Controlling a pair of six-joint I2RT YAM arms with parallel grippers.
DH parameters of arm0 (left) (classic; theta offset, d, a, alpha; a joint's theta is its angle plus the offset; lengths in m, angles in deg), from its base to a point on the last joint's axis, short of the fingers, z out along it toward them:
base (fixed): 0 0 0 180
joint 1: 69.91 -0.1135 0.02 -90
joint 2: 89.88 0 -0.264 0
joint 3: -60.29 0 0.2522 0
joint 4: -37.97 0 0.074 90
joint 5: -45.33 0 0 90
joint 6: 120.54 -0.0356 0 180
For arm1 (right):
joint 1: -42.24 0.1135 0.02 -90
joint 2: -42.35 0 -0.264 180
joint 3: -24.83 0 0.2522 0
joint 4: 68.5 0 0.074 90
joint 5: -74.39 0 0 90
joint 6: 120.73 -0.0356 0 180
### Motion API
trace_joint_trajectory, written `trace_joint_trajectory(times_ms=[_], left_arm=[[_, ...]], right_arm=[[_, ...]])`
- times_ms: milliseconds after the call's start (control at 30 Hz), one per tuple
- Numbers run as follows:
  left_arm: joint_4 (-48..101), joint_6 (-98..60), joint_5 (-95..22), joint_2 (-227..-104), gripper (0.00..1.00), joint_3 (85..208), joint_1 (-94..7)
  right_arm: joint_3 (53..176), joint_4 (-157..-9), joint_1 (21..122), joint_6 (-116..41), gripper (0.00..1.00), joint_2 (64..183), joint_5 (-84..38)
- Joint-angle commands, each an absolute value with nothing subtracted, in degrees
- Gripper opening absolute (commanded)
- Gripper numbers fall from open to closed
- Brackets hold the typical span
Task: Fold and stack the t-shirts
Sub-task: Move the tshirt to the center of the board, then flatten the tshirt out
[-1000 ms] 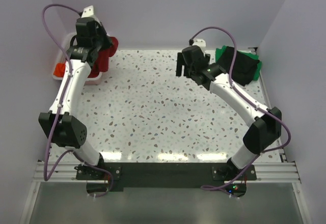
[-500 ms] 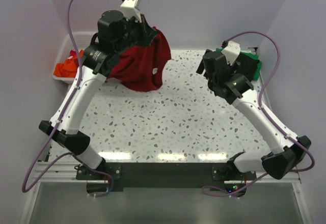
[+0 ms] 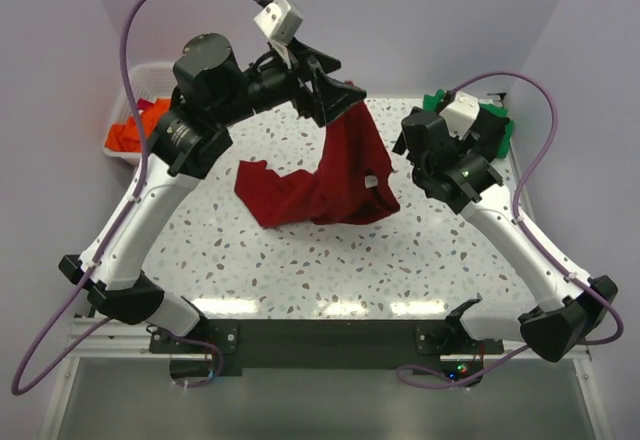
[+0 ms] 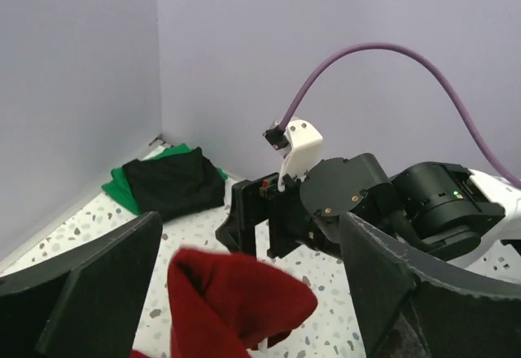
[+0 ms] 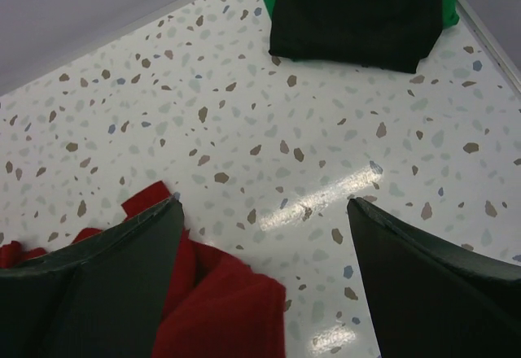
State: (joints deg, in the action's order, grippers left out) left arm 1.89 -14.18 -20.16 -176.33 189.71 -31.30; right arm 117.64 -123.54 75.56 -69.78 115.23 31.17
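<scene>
- A white speckled table point(image 3: 300, 260) is enclosed by pale lilac walls point(image 3: 420, 20), and both arm bases are bolted along its near edge.
- The dark red t-shirt point(image 3: 330, 185) is found at the middle of the table. Its lower part is spread in loose folds on the surface, with one end trailing off to the left.
- The upper part of that shirt is drawn up in a narrow hanging column to the left gripper point(image 4: 251, 224), which is raised above the far half of the table.
- In the left wrist view the fingers of this gripper are seen spread wide. A bunched fold of the dark red cloth stands between them, and no pinch on the cloth can be made out.
- The right gripper point(image 5: 264, 207) is held well above the table, just beside the right edge of the hanging cloth. Its fingers are parted wide and nothing is gripped. Dark red cloth is seen under the left-of-view finger.
- In the far right corner a folded black t-shirt point(image 5: 350, 8) is laid on a green t-shirt point(image 4: 120, 191), whose edges show around it.
- At the far left edge a white basket point(image 3: 148, 68) is seen, with an orange t-shirt point(image 3: 125, 138) heaped in it.
</scene>
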Motion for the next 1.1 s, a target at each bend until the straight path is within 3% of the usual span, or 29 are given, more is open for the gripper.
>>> trace_joint_trajectory(times_ms=[0,233,433,633,800,900,1067], left_arm=[[1.4,-17.0,-21.8,-175.7,1.00,186.9,-31.3],[-3.5,-19.6,-44.5,-174.3,1.00,178.6,-31.3],[-9.0,-11.5,-59.9,-178.9,1.00,175.1,-33.7],[-4.5,-4.3,-54.3,-179.3,0.94,162.1,-40.2],[-4.4,-1.5,-53.6,-180.6,0.84,157.4,-42.6],[-2.9,-0.7,-52.9,-180.5,0.83,155.0,-43.4],[-0.7,1.9,-49.2,-180.8,0.82,151.2,-45.3]], right_arm=[[118.0,-123.0,75.5,-70.8,0.87,112.8,35.4],[119.1,-123.0,75.5,-68.4,0.87,112.3,37.3],[118.3,-122.7,75.5,-64.7,0.87,114.1,26.2],[111.9,-118.3,75.5,-59.0,0.86,114.0,10.5],[108.6,-118.0,76.0,-57.3,0.75,113.4,-2.8],[105.7,-117.2,77.7,-56.8,0.67,112.8,-5.5],[104.3,-117.0,82.4,-57.4,0.65,113.9,-8.6]])
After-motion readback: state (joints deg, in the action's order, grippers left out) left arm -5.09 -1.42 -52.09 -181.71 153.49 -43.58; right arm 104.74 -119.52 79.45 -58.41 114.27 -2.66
